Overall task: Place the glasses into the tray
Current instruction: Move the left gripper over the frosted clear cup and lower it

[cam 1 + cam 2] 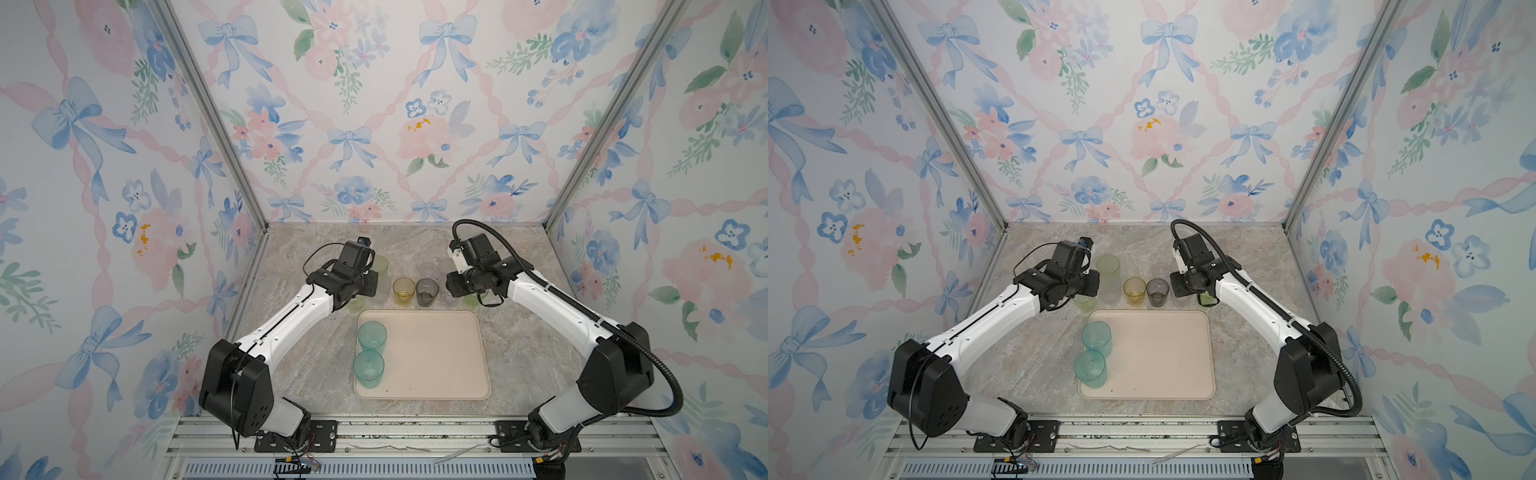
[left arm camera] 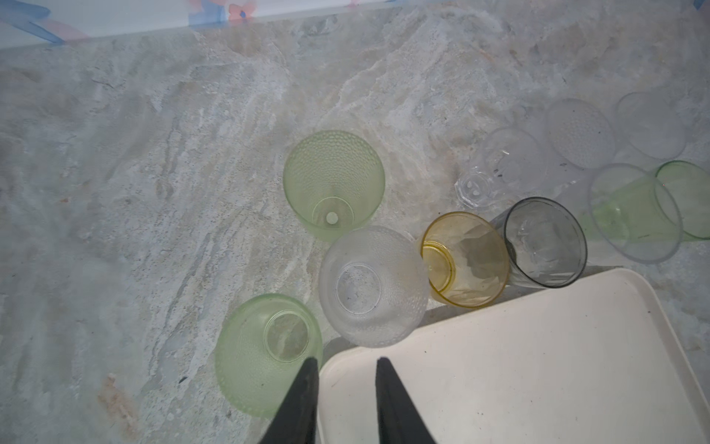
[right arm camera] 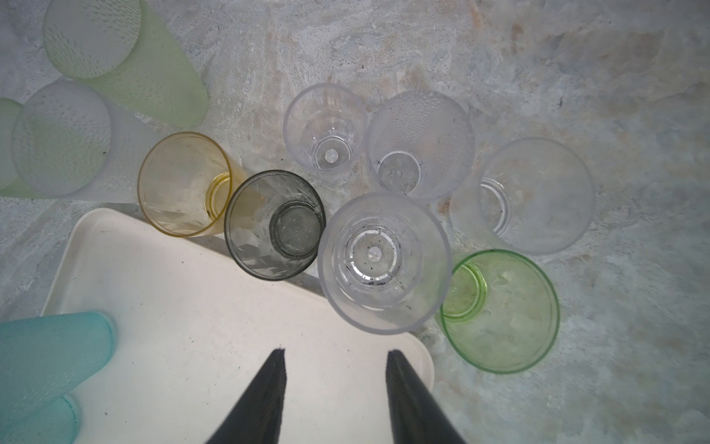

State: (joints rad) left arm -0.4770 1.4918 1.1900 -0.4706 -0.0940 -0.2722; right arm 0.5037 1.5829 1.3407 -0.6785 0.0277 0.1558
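Left pincer (image 2: 345, 363): jaws narrowly parted with nothing between them, positioned over a corner of the tray (image 2: 538, 365). One fingertip overlaps a pale green tumbler (image 2: 265, 353) in the wrist view; contact cannot be confirmed.

Right pincer (image 3: 337, 353): jaws moderately apart and empty, above the tray's far edge. A clear tumbler (image 3: 384, 261) stands just ahead, untouched.

Two teal tumblers (image 1: 372, 336) stand inside the tray along its left side, seen in both top views. The amber tumbler (image 1: 404, 289), grey tumbler (image 1: 427, 292) and other glasses (image 3: 420, 146) stand on the tabletop (image 1: 519, 353) beyond the tray's far edge.
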